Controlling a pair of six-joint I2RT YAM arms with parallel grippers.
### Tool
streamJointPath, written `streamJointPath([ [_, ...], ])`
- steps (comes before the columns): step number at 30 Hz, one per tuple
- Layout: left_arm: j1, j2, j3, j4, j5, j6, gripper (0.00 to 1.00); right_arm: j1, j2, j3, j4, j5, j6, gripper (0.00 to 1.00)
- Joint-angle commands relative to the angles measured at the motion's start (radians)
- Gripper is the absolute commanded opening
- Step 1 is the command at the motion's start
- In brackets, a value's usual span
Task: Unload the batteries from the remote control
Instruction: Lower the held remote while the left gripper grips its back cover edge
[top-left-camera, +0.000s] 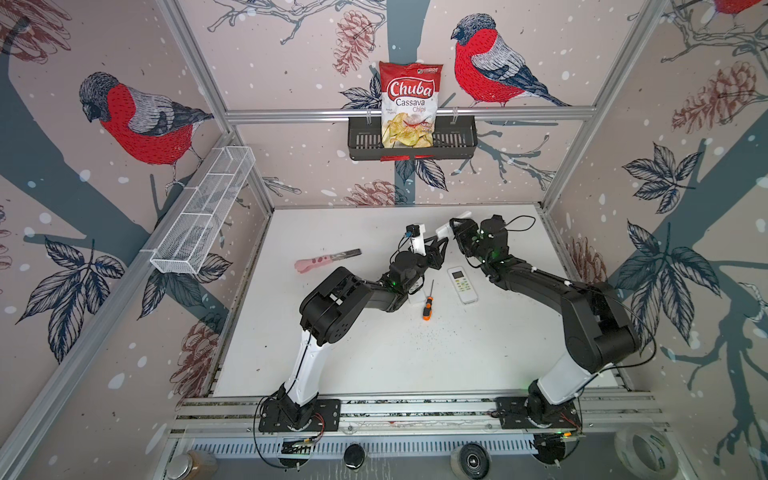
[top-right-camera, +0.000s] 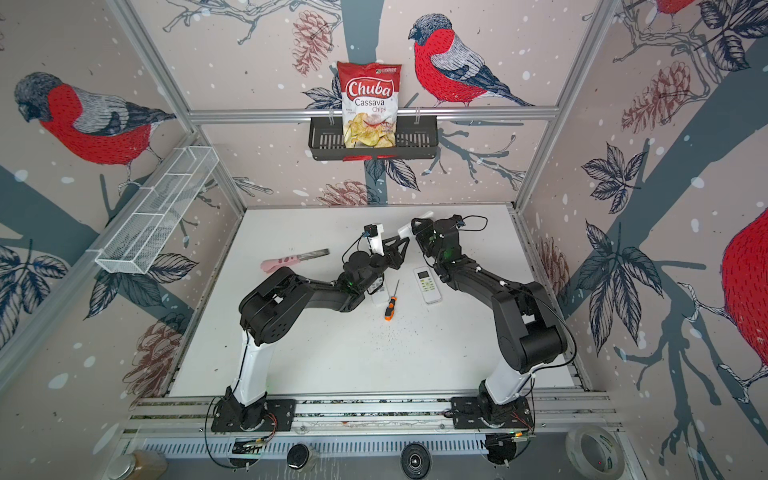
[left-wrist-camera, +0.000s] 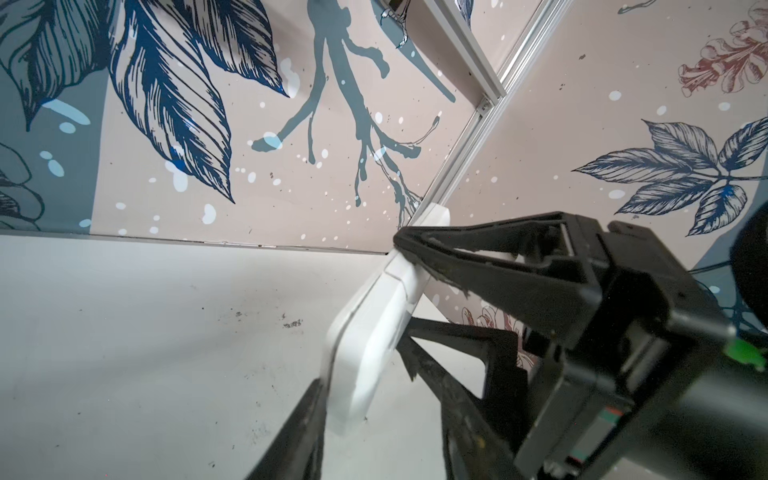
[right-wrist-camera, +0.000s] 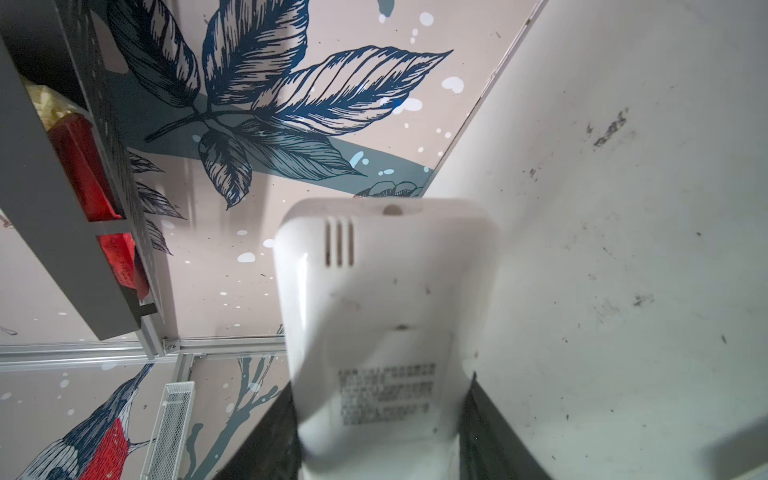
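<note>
Clenched right pincer (right-wrist-camera: 380, 415) around the body of the white remote (right-wrist-camera: 386, 291), aloft over the back of the table (top-left-camera: 374, 353). End toward the left arm straddled by the left pincer (left-wrist-camera: 359, 313); gripping or merely close, cannot tell. Long axis slanting from there to the back wall. No batteries on show, presumably inside the remote. Likely next: firm up the left grip and work that end open along the axis.
</note>
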Motion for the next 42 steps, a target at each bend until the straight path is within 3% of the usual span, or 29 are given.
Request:
streamJointPath([
  [1,0.001,0.003,0.011,0.004,-0.028,0.011,0.44,0.005,-0.019,-0.010,0.035,-0.009,-0.011,0.38],
  [18,0.017,0.002,0.017,0.016,-0.027,-0.016,0.32,0.022,-0.052,-0.023,0.023,-0.015,-0.032,0.38],
  [37,0.044,-0.019,-0.037,0.064,0.067,-0.039,0.31,-0.025,0.041,0.062,-0.008,-0.162,-0.070,0.38],
  [42,0.049,-0.019,-0.036,0.059,0.070,-0.046,0.37,-0.025,0.048,0.072,-0.013,-0.175,-0.076,0.38],
])
